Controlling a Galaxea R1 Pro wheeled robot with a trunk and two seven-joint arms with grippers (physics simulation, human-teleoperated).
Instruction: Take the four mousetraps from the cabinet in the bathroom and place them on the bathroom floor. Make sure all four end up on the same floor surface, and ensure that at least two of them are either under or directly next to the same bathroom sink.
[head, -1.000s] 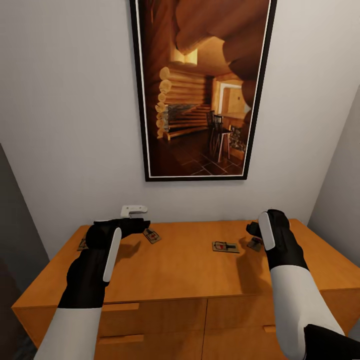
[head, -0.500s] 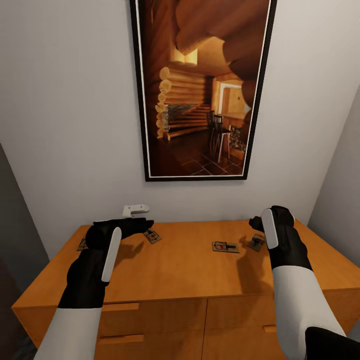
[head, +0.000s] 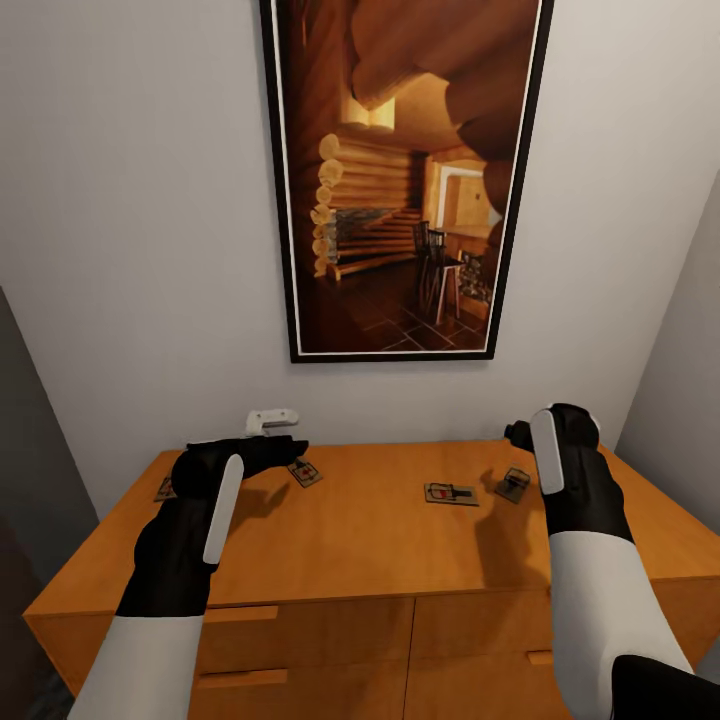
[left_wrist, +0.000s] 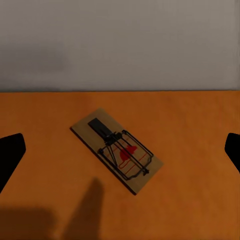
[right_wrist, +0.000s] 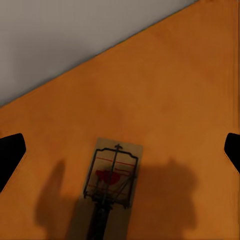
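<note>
I see four mousetraps flat on the cabinet (head: 350, 540) worktop — far-left trap (head: 165, 490), one (head: 304, 471) under my left gripper (left_wrist: 120, 150), a middle trap (head: 451, 493), one (head: 513, 485) beneath my right gripper (right_wrist: 120, 150) — both sets of fingers spread wide, holding nothing.

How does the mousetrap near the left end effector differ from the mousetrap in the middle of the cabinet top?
The mousetrap near the left end effector lies at a slant, close to the back wall; the middle mousetrap lies nearly parallel to the cabinet front, farther from the wall. The left end effector hovers beside the first; the middle one has no end effector beside it. Both are flat tan plates with dark wire and a red mark.
</note>
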